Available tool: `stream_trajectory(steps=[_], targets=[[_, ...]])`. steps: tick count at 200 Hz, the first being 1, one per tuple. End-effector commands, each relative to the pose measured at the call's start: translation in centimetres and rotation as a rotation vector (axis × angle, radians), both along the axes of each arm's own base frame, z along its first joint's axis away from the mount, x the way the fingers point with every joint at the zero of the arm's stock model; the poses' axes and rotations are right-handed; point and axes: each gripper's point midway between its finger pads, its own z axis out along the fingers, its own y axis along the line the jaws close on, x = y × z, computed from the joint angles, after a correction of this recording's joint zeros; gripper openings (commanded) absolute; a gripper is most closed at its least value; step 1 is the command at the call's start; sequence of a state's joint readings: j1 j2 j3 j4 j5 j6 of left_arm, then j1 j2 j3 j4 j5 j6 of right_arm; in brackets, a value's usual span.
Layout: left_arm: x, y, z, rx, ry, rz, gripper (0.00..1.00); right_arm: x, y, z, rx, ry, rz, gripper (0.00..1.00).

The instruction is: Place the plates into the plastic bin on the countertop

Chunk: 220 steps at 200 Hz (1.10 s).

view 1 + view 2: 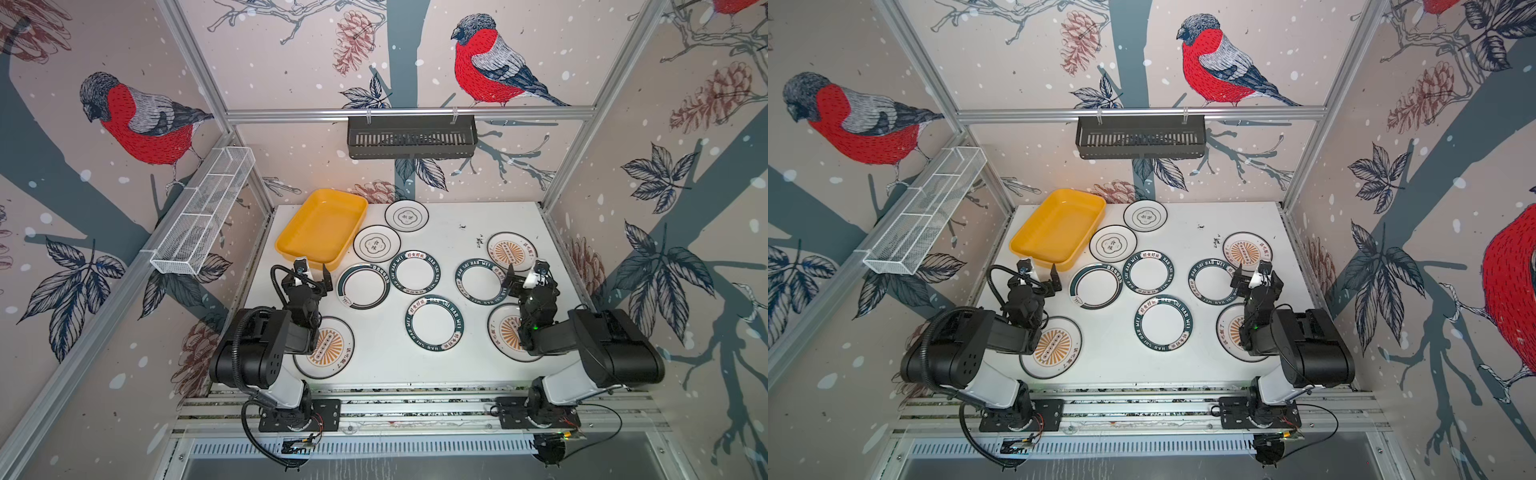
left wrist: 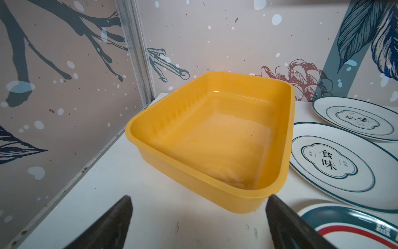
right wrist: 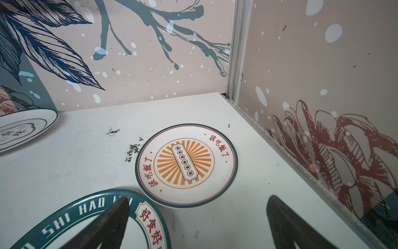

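Lying flat across the desk (image 1: pixel 457 368), all nine plates (image 1: pixel 434 330) sit outside the empty plastic bin (image 1: pixel 322 226) at the far left corner, and with the left jaws and right jaws spread wide, holding nothing, a thin rim may slip when pinched.

Open countertop (image 1: pixel 490 216) runs along the back right; the plastic bin (image 1: pixel 324 224) (its floor bare) blocks the back-left corner, and plates (image 1: pixel 435 328) crowd the middle.

Black slatted basket (image 1: pixel 411 139), white mesh basket (image 1: pixel 203 210)
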<state>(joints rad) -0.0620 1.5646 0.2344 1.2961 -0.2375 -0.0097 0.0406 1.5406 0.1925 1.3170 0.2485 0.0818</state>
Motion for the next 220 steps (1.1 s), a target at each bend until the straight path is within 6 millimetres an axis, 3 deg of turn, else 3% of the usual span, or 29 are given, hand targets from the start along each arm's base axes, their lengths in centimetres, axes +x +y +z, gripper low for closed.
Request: stream_trajectory(steps=[1, 220], targets=[[-0.03, -0.09, 0.58, 0.01, -0.022, -0.01, 0.96, 0.05, -0.08, 0.71, -0.003, -0.027, -0.005, 1.0], [-0.17, -0.21, 0.77, 0.011, -0.031, -0.014, 0.96, 0.03, 0.34, 0.93, -0.008, -0.035, 0.019, 1.0]])
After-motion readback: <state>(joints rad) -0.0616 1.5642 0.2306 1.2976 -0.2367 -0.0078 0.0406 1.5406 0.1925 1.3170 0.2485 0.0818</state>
